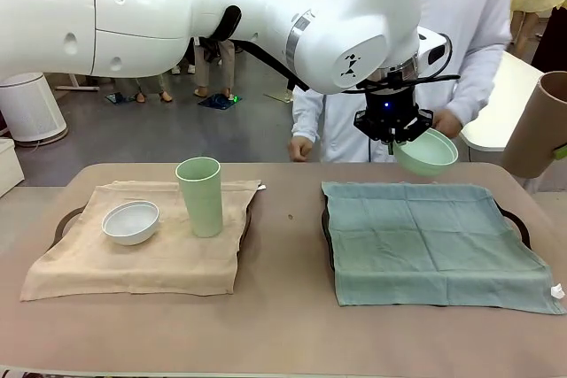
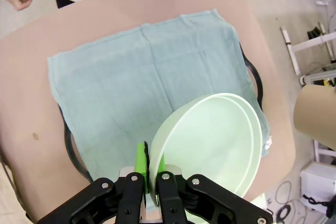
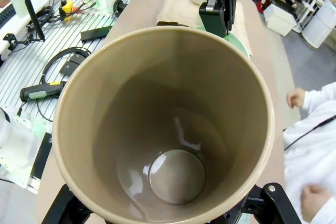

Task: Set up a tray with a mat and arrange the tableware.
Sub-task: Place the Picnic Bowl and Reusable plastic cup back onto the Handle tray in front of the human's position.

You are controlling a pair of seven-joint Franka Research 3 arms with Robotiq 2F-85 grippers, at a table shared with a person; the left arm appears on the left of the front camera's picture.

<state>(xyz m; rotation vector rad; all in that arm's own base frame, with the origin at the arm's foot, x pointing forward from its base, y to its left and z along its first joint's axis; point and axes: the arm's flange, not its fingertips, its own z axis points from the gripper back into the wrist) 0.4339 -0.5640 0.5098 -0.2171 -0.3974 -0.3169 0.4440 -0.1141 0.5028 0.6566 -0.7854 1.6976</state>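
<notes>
Mint-green bowl (image 1: 427, 151) hangs tilted in the air, right of centre in the front view, above the far edge of the teal mat (image 1: 434, 241). Left gripper (image 1: 390, 130) is clamped shut on its rim; in the left wrist view the green pads (image 2: 140, 157) pinch the bowl wall at bottom centre, with the mat spread below it.

Done so far, judging by layout: left tray (image 1: 64, 223) at left of frame has a beige mat (image 1: 142, 258) with a white bowl (image 1: 131, 221) and a pale-green cup (image 1: 200, 196) standing upright just beside each other on it. Right tray (image 1: 521, 223) at right of frame has the teal mat laid, handles poking out on both sides, nothing set on it.

Left to do: put the mint bowl down on the teal mat, then the brown cup (image 1: 542, 126). That cup is at the right edge of the front view, tilted, off the table. The right wrist view looks straight down into its mouth, and the right gripper (image 3: 168, 216) holds it, fingers spread wide around the base at the bottom edge.

Person (image 1: 461, 6) stands at the far side, top centre-right, hands low by the table edge, touching none of the tableware.
</notes>
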